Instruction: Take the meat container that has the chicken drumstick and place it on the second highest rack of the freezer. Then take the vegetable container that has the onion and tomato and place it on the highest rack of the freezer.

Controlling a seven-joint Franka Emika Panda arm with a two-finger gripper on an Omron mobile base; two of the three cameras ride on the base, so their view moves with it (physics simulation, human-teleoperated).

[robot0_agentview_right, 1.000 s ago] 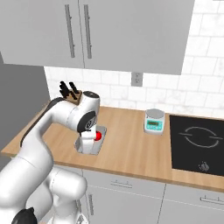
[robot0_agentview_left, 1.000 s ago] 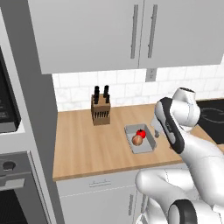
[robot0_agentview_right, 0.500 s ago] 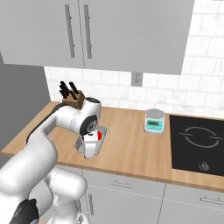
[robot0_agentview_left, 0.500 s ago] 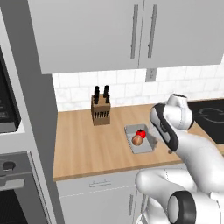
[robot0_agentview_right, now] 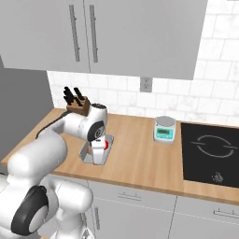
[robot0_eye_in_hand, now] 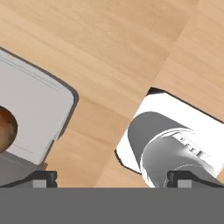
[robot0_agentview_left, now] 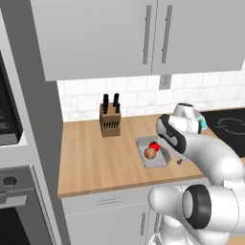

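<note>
The vegetable container (robot0_agentview_left: pixel 156 163) is a shallow grey tray on the wood counter. It holds the red tomato (robot0_agentview_left: pixel 154 145) and the tan onion (robot0_agentview_left: pixel 150 153). My gripper (robot0_agentview_left: pixel 171 154) hangs low over the tray's right edge, open and holding nothing. The right base view has the gripper (robot0_agentview_right: pixel 98 158) pointing down at the container (robot0_agentview_right: pixel 87 153), with the tomato (robot0_agentview_right: pixel 107 145) beside it. The hand view puts the gripper (robot0_eye_in_hand: pixel 111 178) astride the container's corner (robot0_eye_in_hand: pixel 39 105): one fingertip (robot0_eye_in_hand: pixel 43 176) over the tray, the other over a white object. The onion (robot0_eye_in_hand: pixel 6 126) peeks in at the left edge. The meat container, chicken drumstick and freezer are out of view.
A knife block (robot0_agentview_left: pixel 110 122) stands at the back of the counter, left of the tray. A small kitchen scale (robot0_agentview_right: pixel 165 129) sits right of it, and a black cooktop (robot0_agentview_right: pixel 210 154) beyond that. Wall cabinets (robot0_agentview_left: pixel 153 33) hang overhead. An oven column (robot0_agentview_left: pixel 19 191) stands at the far left.
The hand has come down and slightly leftward over the tray's right edge. The jaws stayed open, and the tray and its contents have not moved.
</note>
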